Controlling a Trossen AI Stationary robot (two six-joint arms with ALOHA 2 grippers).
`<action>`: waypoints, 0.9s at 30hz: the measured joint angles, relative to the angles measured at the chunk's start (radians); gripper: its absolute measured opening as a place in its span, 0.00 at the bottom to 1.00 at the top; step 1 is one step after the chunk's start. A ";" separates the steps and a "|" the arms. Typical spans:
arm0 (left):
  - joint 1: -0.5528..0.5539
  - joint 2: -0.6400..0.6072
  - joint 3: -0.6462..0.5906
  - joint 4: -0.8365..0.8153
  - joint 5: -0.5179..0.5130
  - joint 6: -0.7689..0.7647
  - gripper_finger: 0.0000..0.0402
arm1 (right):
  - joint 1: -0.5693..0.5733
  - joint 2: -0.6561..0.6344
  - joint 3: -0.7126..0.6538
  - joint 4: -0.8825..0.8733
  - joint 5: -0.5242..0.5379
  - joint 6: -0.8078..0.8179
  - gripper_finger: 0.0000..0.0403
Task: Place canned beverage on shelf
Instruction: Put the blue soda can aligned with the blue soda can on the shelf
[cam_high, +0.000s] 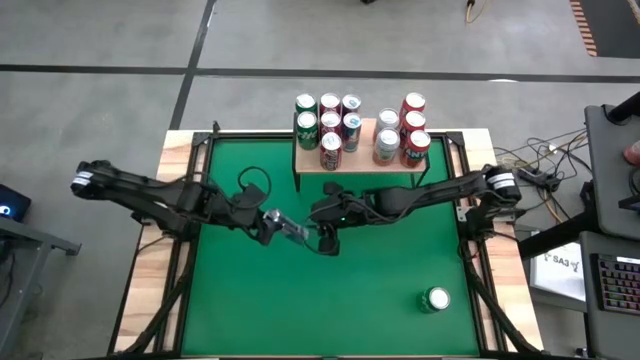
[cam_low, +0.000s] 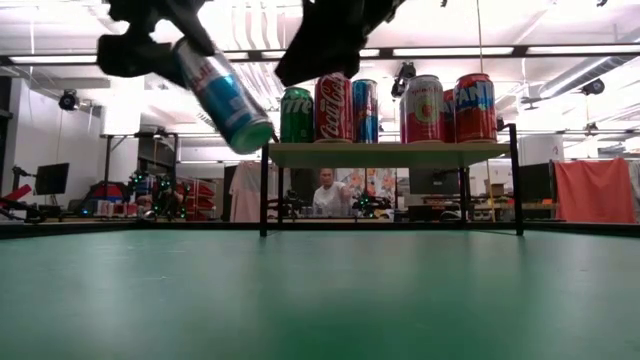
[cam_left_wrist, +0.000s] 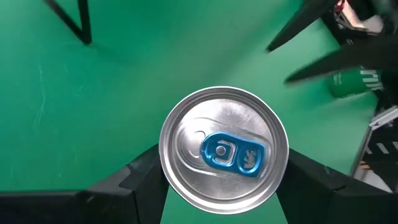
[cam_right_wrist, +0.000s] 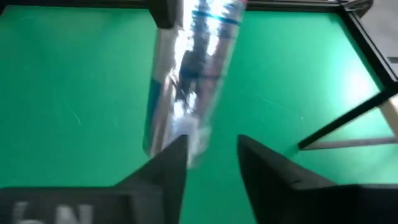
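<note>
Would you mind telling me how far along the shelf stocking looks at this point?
Done: about a dozen cans stand on the shelf. In hand: the left gripper holds a silver-and-blue can tilted above the mat; the right gripper, beside it, is open and off it. Left: shelving this can, and a green can lies on the mat.

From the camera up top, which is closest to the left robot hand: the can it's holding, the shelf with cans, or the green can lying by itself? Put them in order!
From the left gripper:
1. The silver-blue can, held right in its fingers, mid-table.
2. The shelf, at the table's far edge, loaded with cans.
3. The green can, alone near the right front corner.
</note>
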 joint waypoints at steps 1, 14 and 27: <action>0.000 0.016 0.014 0.001 -0.005 0.013 0.56 | 0.002 0.011 0.011 0.000 0.000 0.001 0.35; -0.002 0.149 0.182 -0.025 -0.048 0.155 0.57 | 0.026 0.044 0.060 -0.002 0.002 0.032 0.74; -0.002 0.213 0.305 -0.029 -0.085 0.314 0.59 | 0.025 0.053 0.057 0.010 0.057 0.044 0.58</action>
